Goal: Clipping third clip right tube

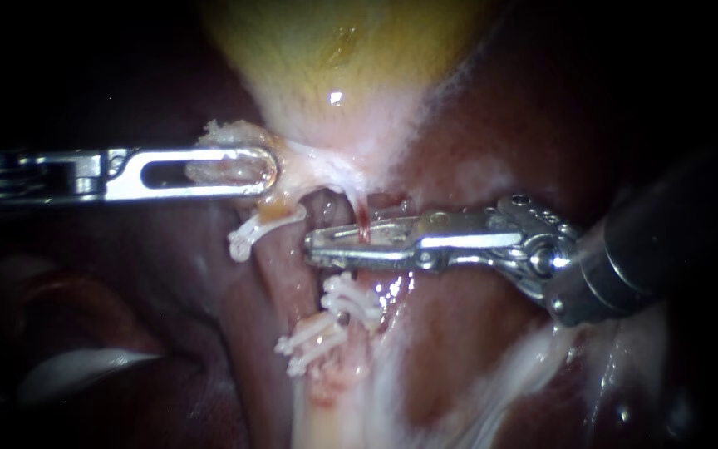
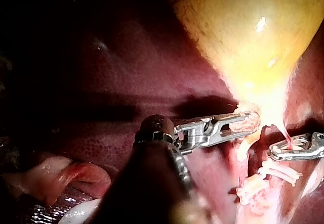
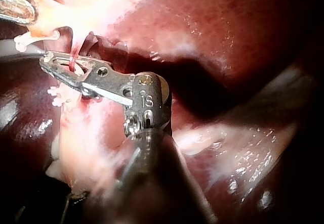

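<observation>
As seen through the endoscope, my right instrument (image 1: 313, 248) enters from the right and lies level across the field. Its end effector is placed around the right tube (image 1: 362, 218). The thin reddish tube descends from the pale tissue (image 1: 230, 133) at the gallbladder's narrow end and passes between the two jaws about midway along them. The jaws stand apart around it, with a clear gap between them. The right wrist view agrees: the red tube (image 3: 75, 52) runs down into the jaws of the instrument (image 3: 48, 58) about midway along them.

My left instrument (image 1: 263, 170) enters from the left, level. Its end effector is closed on the pale tissue, which shows through the slot in the jaw and bulges above it. The left wrist view confirms this grasp (image 2: 250, 120), and there the right instrument (image 2: 276, 153) lies just beyond it.

Clips noted: an upper clip (image 1: 251, 234), white, just below the left instrument's tip. A middle clip (image 1: 351, 301) sits just below the right instrument's jaws. A lower clip (image 1: 309, 342) lies beside and below the middle one.

Surroundings: the gallbladder (image 1: 334, 50), yellow and glistening, tapers down toward the grasped tissue. Dark red liver (image 1: 492, 125) lies on both sides.
</observation>
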